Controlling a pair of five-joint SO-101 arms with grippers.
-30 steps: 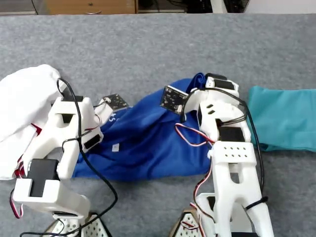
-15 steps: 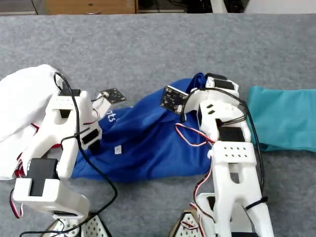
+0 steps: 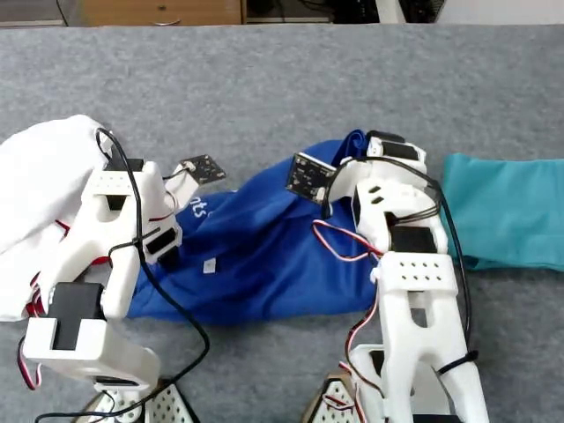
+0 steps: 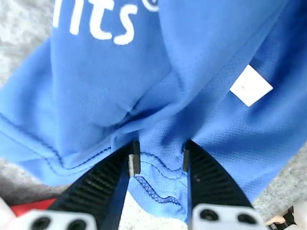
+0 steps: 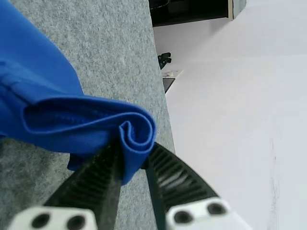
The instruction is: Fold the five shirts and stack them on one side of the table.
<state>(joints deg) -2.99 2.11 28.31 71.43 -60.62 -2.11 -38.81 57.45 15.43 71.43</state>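
We hold the blue shirt at one end in the middle of the desk, probably to stretch it flat for folding. Our left gripper has its fingers spread apart at the near-left hem. Farther right, our right gripper clamps a rolled edge. A white shirt lies left and a teal shirt right.

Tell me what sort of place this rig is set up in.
Likely an indoor lab or workroom: a grey, carpet-like table, a wooden drawer unit behind it, and a blue shirt, white shirt and teal shirt lying on it.
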